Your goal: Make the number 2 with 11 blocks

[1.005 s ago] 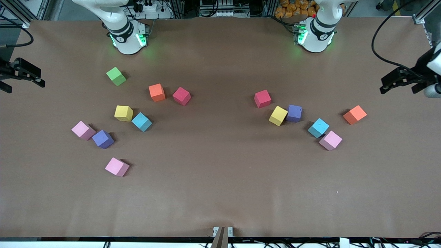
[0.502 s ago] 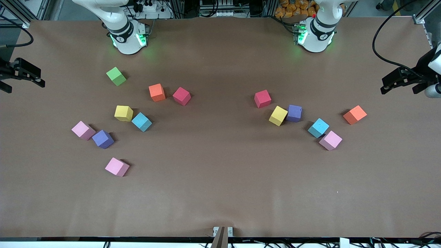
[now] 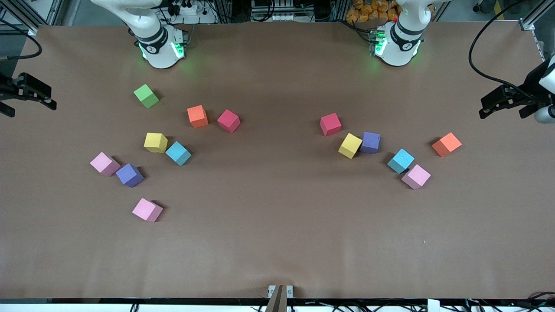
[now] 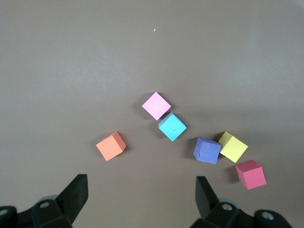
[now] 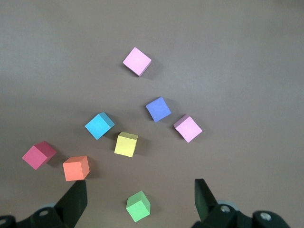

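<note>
The blocks lie scattered in two loose groups, and no number 2 is in view. Toward the right arm's end lie orange (image 3: 197, 116), red (image 3: 228, 121), yellow (image 3: 155, 142), light blue (image 3: 178, 153), purple (image 3: 129, 175) and two pink (image 3: 104, 164) (image 3: 147, 210) blocks. Toward the left arm's end lie red (image 3: 330, 124), yellow (image 3: 350, 145), purple (image 3: 370, 142), light blue (image 3: 400, 160), pink (image 3: 416, 177) and orange (image 3: 446, 144) blocks. My right gripper (image 3: 47, 100) (image 5: 140, 189) hangs open and empty high over its table end. My left gripper (image 3: 488, 108) (image 4: 141, 187) hangs open and empty over the other end.
A green cube (image 3: 146, 95) (image 5: 138, 206) sits near the right arm's base (image 3: 160, 47). The brown table (image 3: 277, 242) shows bare surface in the middle and toward the front camera. A small bracket (image 3: 279, 291) sits at the table's front edge.
</note>
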### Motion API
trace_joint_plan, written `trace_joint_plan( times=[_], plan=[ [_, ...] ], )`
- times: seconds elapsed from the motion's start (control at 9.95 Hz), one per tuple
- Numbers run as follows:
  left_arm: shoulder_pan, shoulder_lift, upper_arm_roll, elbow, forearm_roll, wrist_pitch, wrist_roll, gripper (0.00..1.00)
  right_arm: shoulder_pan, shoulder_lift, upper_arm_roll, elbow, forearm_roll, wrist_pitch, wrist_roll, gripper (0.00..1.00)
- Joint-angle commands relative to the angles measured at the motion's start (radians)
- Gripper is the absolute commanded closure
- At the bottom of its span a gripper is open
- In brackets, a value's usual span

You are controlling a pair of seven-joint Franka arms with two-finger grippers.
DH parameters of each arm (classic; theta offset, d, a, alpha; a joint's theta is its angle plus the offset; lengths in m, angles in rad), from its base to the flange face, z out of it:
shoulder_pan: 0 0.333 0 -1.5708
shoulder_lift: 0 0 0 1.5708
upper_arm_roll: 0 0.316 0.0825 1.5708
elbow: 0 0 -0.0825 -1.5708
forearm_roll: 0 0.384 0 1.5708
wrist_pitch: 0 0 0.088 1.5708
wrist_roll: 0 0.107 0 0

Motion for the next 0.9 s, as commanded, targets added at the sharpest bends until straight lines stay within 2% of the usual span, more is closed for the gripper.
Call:
trace_joint_plan(
  times=[0.0, 0.8],
  plan=[
    [0.005, 0.005, 0.001, 0.014, -0.017, -0.002, 0.018, 0.0, -0.02, -0.004, 0.007, -0.008, 0.001, 0.022, -0.001, 0.0],
    [0.004, 0.005, 0.001, 0.014, -0.017, -0.002, 0.018, 0.0, -0.046, 0.008, 0.007, -0.001, 0.001, 0.011, 0.059, 0.0]
  ],
)
